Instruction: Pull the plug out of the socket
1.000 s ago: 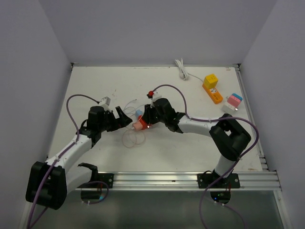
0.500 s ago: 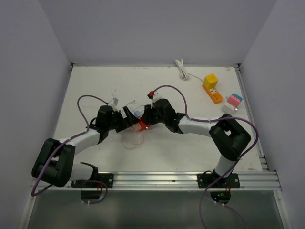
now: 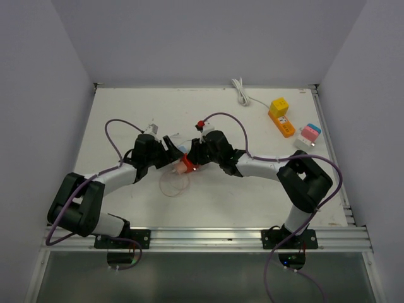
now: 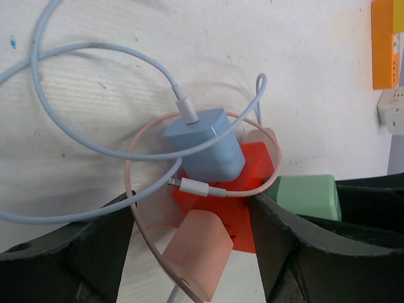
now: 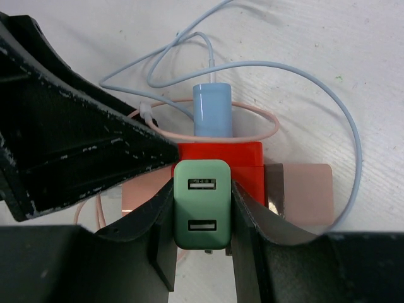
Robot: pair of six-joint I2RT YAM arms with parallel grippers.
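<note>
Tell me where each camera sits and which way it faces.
Top external: above and behind the bases, looking down on the table; left arm and right arm meet at the red socket cube.
Left wrist: on the left arm, looking down at the cube; the left pincer straddles it.
Right wrist: facing the cube from the opposite side; the right pincer clamps the green plug.
Wrist views share the cube, blue plug and green plug.

- Left gripper [image 3: 169, 153] and right gripper [image 3: 194, 159] meet mid-table at the red socket [image 3: 189, 163] — a pink plug [image 3: 182, 168] sits against it.
- Pink cable loop [image 3: 176, 184] lies just beside.
- Orange power strip [image 3: 281, 117] — well apart.
</note>
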